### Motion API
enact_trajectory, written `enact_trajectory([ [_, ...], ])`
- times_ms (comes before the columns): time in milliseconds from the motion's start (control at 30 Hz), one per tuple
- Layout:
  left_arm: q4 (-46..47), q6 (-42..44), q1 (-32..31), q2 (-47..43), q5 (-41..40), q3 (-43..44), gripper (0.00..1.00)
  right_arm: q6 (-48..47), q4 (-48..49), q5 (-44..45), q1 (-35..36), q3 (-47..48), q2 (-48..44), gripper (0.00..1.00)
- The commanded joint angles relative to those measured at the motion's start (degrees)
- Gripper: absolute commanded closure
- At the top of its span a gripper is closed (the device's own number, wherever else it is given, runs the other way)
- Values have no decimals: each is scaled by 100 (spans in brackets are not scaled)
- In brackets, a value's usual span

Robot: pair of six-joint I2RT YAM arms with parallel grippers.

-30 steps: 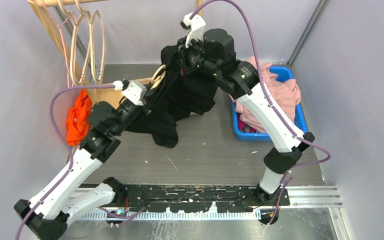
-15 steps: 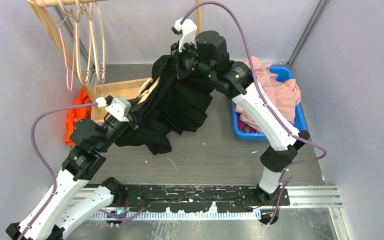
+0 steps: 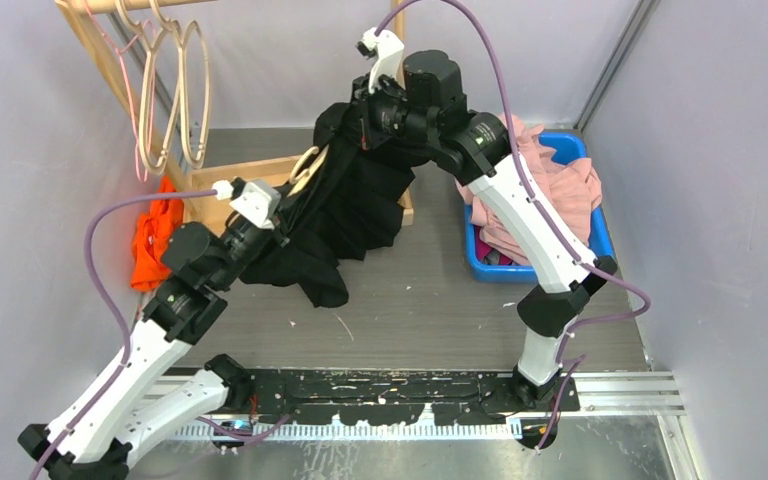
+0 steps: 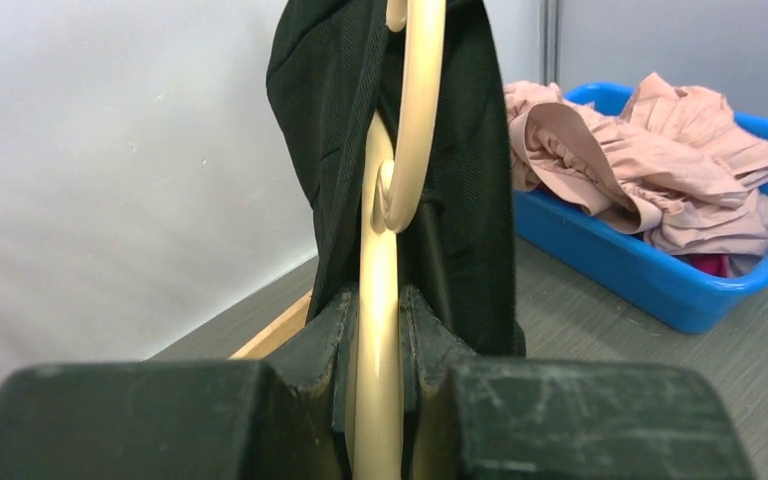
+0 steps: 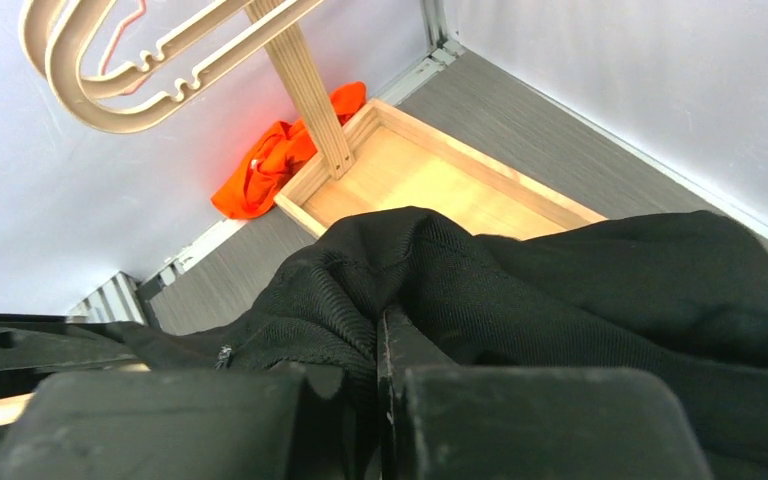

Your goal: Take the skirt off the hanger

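A black skirt (image 3: 345, 215) hangs in the air between my two arms, still draped over a cream hanger (image 3: 305, 165). My left gripper (image 3: 278, 222) is shut on the hanger; in the left wrist view the cream bar (image 4: 378, 330) runs up between my fingers with the skirt (image 4: 460, 160) wrapped round it. My right gripper (image 3: 360, 110) is shut on the skirt's top edge; in the right wrist view the black cloth (image 5: 520, 290) is bunched between my fingers. The skirt's lower hem hangs free above the table.
A blue bin (image 3: 585, 245) of pink clothes (image 3: 550, 180) stands at the right. A wooden tray (image 3: 250, 180) with a rack of spare hangers (image 3: 175, 90) is at the back left. An orange cloth (image 3: 150, 245) lies by the left wall.
Both arms have shifted: the left arm pulled the hanger down and left, then came back a little right. The right gripper kept the skirt's top at about the same height. Both grips held.
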Motion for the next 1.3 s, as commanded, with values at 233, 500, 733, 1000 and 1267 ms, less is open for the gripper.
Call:
enact_trajectory([
  [233,1934,763,-56,1860,-155,1097,100,1175,886,-1679,-89,109,-836,92],
  [500,2407,1200,90,3021,-559,1978,100,1280,939,-1934,-74,-113,-1150,92],
  [733,3838,1065,123,3733,-838,2109,100,1444,1082,-2071,-75,-354,-1129,92],
  [1000,4311,893,101,3865,-945,2082,100,1205,1032,-1864,-73,-604,-1197,92],
  [1267,2058,158,19,2411,-225,2416,100,1000,1284,-1644,-68,-997,-1175,92],
])
